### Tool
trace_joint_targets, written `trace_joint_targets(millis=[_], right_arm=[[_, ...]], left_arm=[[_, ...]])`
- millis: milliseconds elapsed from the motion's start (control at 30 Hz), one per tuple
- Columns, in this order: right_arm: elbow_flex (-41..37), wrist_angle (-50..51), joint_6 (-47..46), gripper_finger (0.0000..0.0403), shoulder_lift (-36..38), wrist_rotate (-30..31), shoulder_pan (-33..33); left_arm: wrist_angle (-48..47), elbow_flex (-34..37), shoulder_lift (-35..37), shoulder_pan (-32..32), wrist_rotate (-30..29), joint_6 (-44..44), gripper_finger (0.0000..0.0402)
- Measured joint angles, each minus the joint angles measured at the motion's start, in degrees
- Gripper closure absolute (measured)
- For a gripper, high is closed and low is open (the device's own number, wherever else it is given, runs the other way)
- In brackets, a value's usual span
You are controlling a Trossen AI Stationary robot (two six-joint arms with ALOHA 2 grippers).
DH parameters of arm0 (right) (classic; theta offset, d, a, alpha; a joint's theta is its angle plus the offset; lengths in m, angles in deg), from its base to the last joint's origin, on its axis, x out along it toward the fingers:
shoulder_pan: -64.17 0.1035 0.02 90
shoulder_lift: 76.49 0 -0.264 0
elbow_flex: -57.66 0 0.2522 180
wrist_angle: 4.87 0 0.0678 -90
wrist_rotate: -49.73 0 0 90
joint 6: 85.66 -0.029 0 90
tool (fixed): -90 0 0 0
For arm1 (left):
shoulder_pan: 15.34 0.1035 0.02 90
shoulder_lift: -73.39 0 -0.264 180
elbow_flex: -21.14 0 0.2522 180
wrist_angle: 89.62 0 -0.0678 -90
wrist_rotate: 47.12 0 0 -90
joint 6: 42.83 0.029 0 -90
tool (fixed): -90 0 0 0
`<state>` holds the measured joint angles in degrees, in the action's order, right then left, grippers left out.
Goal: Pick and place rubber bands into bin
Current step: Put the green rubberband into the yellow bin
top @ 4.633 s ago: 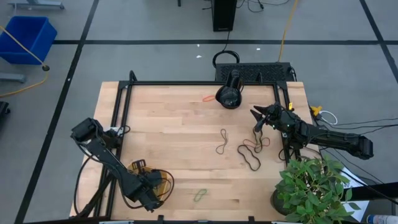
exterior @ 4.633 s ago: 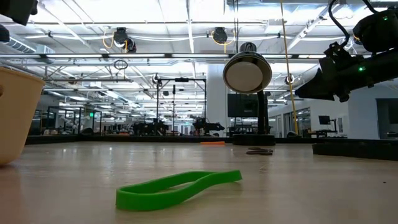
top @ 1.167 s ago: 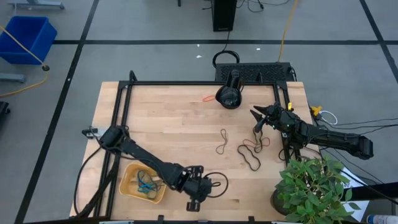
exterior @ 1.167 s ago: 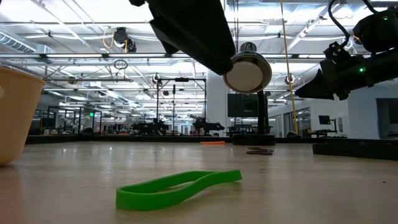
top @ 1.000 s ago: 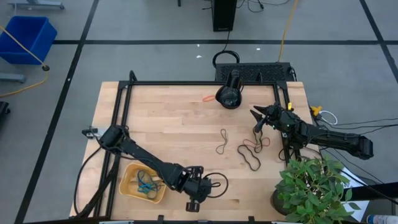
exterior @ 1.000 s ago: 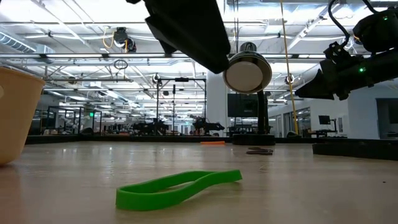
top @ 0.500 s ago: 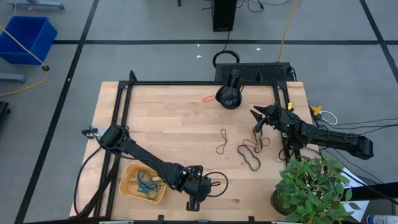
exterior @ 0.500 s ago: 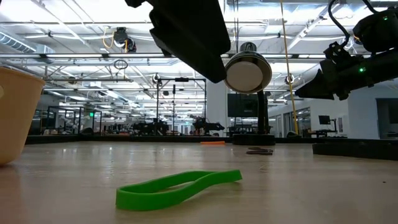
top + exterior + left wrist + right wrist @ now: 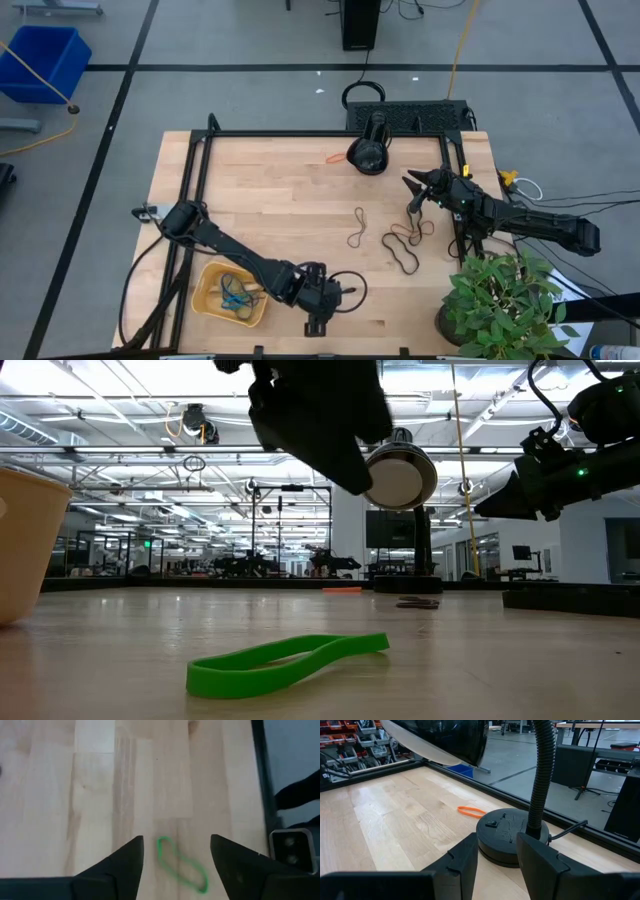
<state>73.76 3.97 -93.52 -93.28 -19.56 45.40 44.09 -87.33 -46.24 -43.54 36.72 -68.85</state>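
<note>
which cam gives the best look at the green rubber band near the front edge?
Low view: the green rubber band lies flat on the table, close and unobstructed. The left wrist view shows it on the wood between the left gripper's open fingers. In the high view the left arm hides it. The right wrist view misses it.

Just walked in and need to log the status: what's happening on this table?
A two-arm robot is clearing rubber bands into the orange-yellow bin, which already holds a few. The left gripper hangs open right above the green rubber band near the table's front edge, not yet gripping it. The right gripper waits above the far right side, near the brown and black bands lying there.
</note>
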Motion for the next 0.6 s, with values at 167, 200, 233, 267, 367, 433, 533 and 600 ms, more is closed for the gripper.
trace_joint_targets(millis=[167,200,233,267,367,433,533,600], right_arm=[[0.01,0.01,0.01,0.0273,0.0,0.0,0.0],[0.01,0.01,0.02,0.0273,0.0,0.0,-0.01],[0.01,0.01,0.02,0.0273,0.0,0.0,-0.01],[0.01,0.01,0.02,0.0273,0.0,0.0,0.0],[0.01,0.01,0.02,0.0273,0.0,0.0,-0.01],[0.01,0.01,0.02,0.0273,0.0,0.0,0.01],[0.01,0.01,0.01,0.0273,0.0,0.0,0.0],[0.01,0.01,0.02,0.0273,0.0,0.0,-0.01]], left_arm=[[-2.33,0.0,-0.16,-0.42,-1.77,0.88,0.0191],[-2.04,0.0,-0.32,-0.45,-1.83,0.18,0.0195],[-1.75,0.0,-0.6,-0.42,-1.81,-0.2,0.02],[-1.43,0.0,-0.95,-0.4,-1.81,-0.26,0.0205],[-1.33,0.0,-2.62,-0.36,-1.18,-0.07,0.0217],[-2.57,0.02,-3.37,-0.38,-0.97,-0.55,0.0225],[-2.67,0.02,-3.87,-0.42,-1.03,-1.6,0.0235],[-2.67,0.0,-4.38,-0.42,-1.13,-1.66,0.0241]])
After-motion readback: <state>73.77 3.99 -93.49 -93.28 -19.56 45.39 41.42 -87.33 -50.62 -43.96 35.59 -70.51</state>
